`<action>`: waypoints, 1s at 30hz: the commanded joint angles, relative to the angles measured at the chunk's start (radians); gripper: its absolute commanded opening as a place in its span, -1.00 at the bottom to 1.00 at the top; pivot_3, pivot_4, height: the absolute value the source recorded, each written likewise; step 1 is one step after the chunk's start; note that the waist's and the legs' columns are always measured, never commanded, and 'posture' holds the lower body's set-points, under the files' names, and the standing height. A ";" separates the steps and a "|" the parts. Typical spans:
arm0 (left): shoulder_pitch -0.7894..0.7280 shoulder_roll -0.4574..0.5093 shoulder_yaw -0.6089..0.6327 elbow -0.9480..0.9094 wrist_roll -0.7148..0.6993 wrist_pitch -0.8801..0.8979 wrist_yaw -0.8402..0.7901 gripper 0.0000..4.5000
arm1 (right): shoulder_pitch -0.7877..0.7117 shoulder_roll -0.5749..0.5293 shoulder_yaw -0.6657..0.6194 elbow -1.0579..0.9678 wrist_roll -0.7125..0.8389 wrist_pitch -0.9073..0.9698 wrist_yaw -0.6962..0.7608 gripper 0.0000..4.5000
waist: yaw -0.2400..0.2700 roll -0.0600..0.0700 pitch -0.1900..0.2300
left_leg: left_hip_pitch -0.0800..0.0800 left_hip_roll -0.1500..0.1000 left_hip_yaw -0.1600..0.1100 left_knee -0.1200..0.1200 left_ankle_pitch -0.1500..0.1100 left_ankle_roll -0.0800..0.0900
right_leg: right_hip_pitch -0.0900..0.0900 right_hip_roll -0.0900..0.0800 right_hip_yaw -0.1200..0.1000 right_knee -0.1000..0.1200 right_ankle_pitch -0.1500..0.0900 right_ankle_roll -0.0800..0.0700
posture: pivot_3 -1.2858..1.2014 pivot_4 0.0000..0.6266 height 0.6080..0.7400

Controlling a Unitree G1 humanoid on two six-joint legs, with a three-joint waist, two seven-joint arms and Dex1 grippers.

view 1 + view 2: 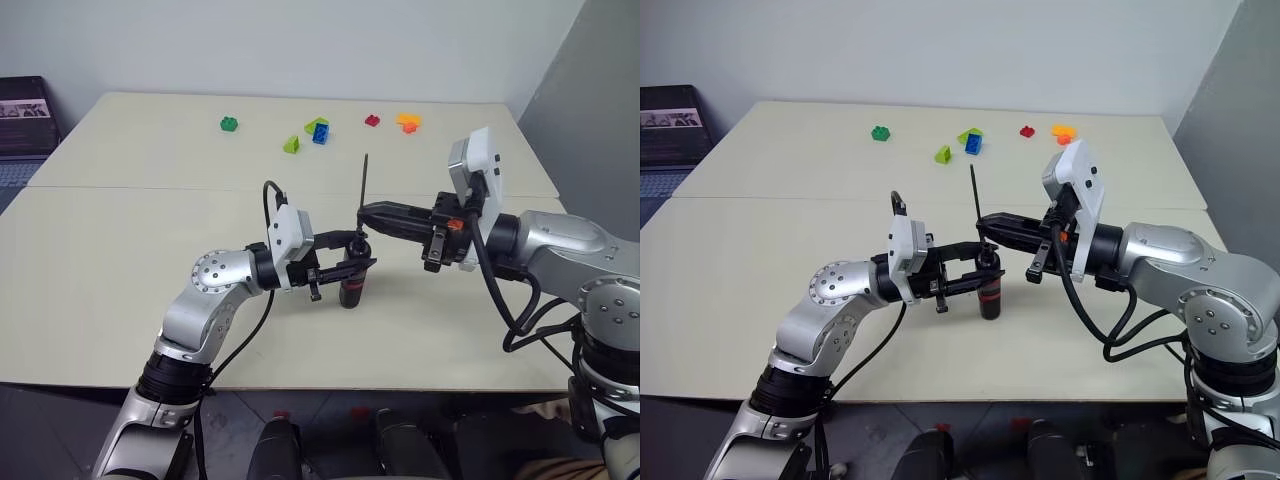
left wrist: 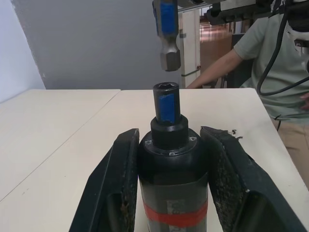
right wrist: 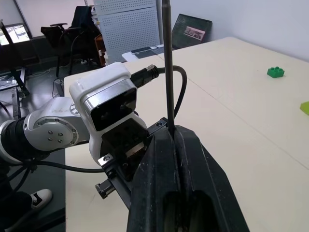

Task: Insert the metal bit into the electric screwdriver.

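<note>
Black and thick-bodied, the electric screwdriver stands upright over the cream table, clenched between the two fingers of the left gripper, which reaches in level from the robot's left. Its red band sits low on the body, just under the fingers, and the open socket of the nose faces up. The right gripper comes in from the other side, its fingers pressed together on the metal bit, a thin dark rod held nearly vertical. Most of the rod rises above the fingers; its lower hex end hangs directly above the socket, close but with a clear gap. Far across the table lie small toy bricks: a green one, a lime wedge, a blue one, a red one and an orange one. A person in a grey-green shirt is at the table's near right edge.
</note>
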 commanded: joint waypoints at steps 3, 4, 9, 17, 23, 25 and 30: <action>0.001 0.018 0.004 0.021 0.050 0.004 0.021 -0.28 | 0.007 -0.010 -0.011 -0.028 -0.007 -0.026 0.001 -1.00 | -0.001 0.000 0.000 | 0.000 0.000 0.000 0.000 0.000 0.000 | 0.000 0.000 0.000 0.000 0.000 0.000 | 0.03 -0.52 1.00; 0.001 0.018 0.004 0.021 0.050 0.005 0.021 -0.28 | 0.007 -0.010 -0.011 -0.028 -0.008 -0.027 0.001 -1.00 | -0.001 0.000 0.000 | 0.000 0.000 0.000 0.000 0.000 0.000 | 0.000 0.000 0.000 0.000 0.000 0.000 | 0.03 -0.52 1.00; 0.002 0.019 0.003 0.018 0.049 0.006 0.019 -0.28 | 0.023 -0.006 -0.007 -0.022 -0.030 -0.047 0.012 -1.00 | -0.001 0.000 0.000 | 0.000 0.000 0.000 -0.001 0.000 0.000 | 0.000 0.000 0.000 0.000 0.000 0.000 | 0.03 -0.52 1.00; 0.003 0.019 0.003 0.019 0.049 0.006 0.018 -0.28 | 0.007 0.000 0.003 -0.021 -0.031 -0.044 0.008 -1.00 | -0.002 0.000 0.000 | 0.000 0.000 0.000 -0.002 0.000 0.000 | -0.001 0.000 0.000 -0.001 0.000 0.000 | 0.03 -0.52 1.00; 0.003 0.018 0.003 0.018 0.049 0.006 0.020 -0.28 | -0.027 0.003 0.022 -0.014 -0.022 -0.025 -0.001 -1.00 | -0.003 0.000 0.000 | 0.000 0.000 0.000 -0.002 0.000 0.000 | -0.001 0.000 0.000 -0.001 0.000 0.000 | 0.03 -0.52 1.00; 0.003 0.018 0.003 0.017 0.050 0.006 0.021 -0.28 | -0.031 0.000 0.025 -0.012 -0.020 -0.021 0.001 -1.00 | -0.003 0.000 0.000 | 0.000 0.000 0.000 -0.003 0.000 0.000 | -0.001 0.000 0.000 -0.001 0.000 0.000 | 0.03 -0.52 1.00; 0.004 0.018 0.004 0.015 0.049 0.008 0.022 -0.28 | -0.012 -0.006 0.027 -0.015 -0.029 -0.025 0.008 -1.00 | -0.003 0.000 0.000 | 0.000 0.000 0.001 -0.003 0.000 0.000 | -0.002 0.000 0.000 -0.001 0.000 0.000 | 0.03 -0.52 1.00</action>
